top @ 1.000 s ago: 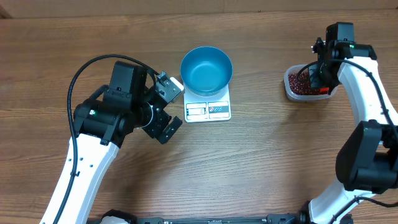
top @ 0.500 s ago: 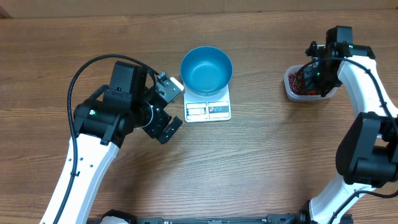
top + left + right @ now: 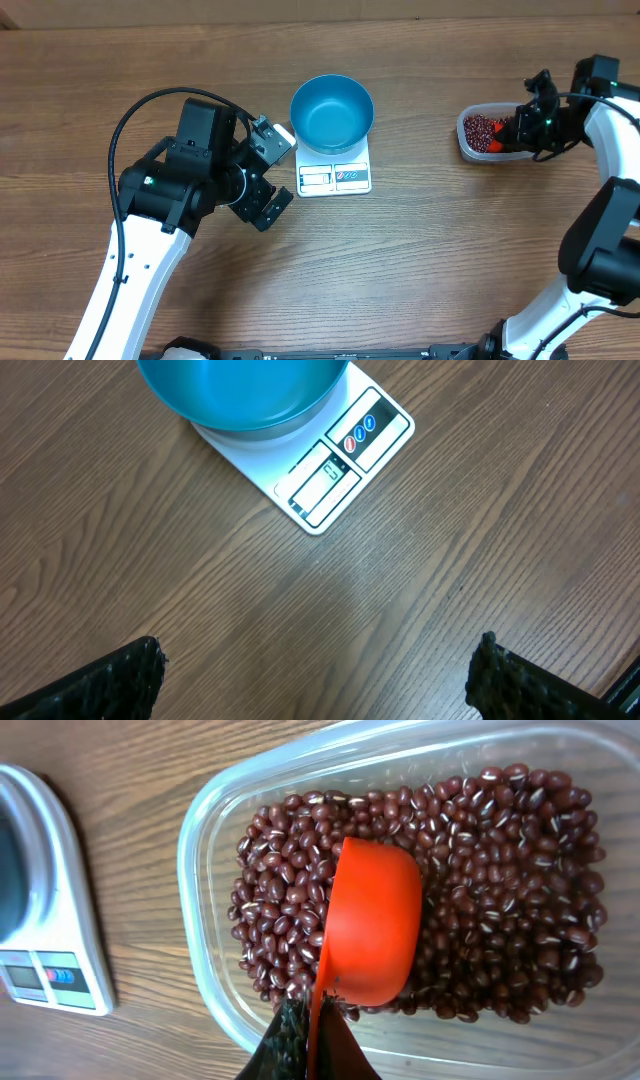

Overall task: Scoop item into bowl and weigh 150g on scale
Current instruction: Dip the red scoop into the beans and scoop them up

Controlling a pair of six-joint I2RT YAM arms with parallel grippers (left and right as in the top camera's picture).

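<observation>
The blue bowl [image 3: 331,112] stands on the white scale [image 3: 335,177] at the table's middle, and no beans show inside it. My left gripper [image 3: 283,172] hovers open just left of the scale, nothing between its fingers; its wrist view shows the bowl [image 3: 240,390], the scale [image 3: 340,470] and the gripper [image 3: 315,670] over bare wood. At the right, the item, dark red-brown beans [image 3: 500,870], fills a clear tub [image 3: 200,920]. My right gripper [image 3: 318,1030] is shut on the handle of an orange scoop [image 3: 370,925], whose cup lies among the beans with its rounded back up.
The clear tub [image 3: 488,134] sits near the right edge of the table, with my right gripper [image 3: 522,130] over its right side. The scale's edge [image 3: 40,920] shows left of the tub in the right wrist view. Bare wood lies between scale and tub.
My right arm has swung out to the right and the wrist has turned, with the scoop staying in the tub of beans. The left arm has not moved.
</observation>
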